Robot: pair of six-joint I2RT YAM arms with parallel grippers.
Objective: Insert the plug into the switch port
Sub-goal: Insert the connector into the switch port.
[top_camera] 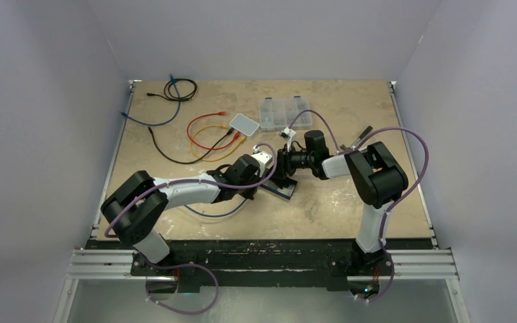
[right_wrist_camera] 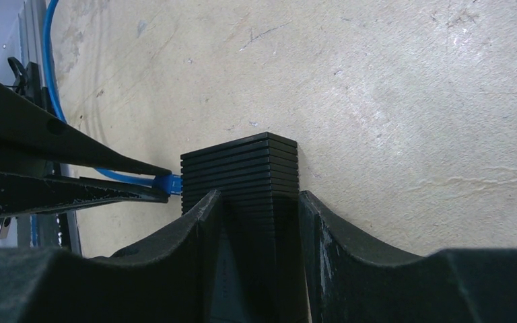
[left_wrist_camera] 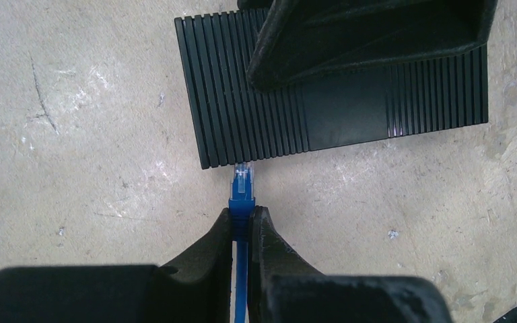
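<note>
Loose cables (top_camera: 225, 138), white box (top_camera: 245, 122) (beside clear organizer (top_camera: 281, 112)).

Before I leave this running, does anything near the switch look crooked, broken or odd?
Nothing stands out. The left gripper pinches the blue plug straight, its tip at the edge of the switch near one corner; the right gripper clamps the switch. Only the tabletop looks scuffed.

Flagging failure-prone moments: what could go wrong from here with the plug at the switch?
The plug meets the switch close to its corner. The ports are hidden, so it may jam against the casing. The left gripper pinches only the plug's blue rear, so pushing could tilt it.
</note>
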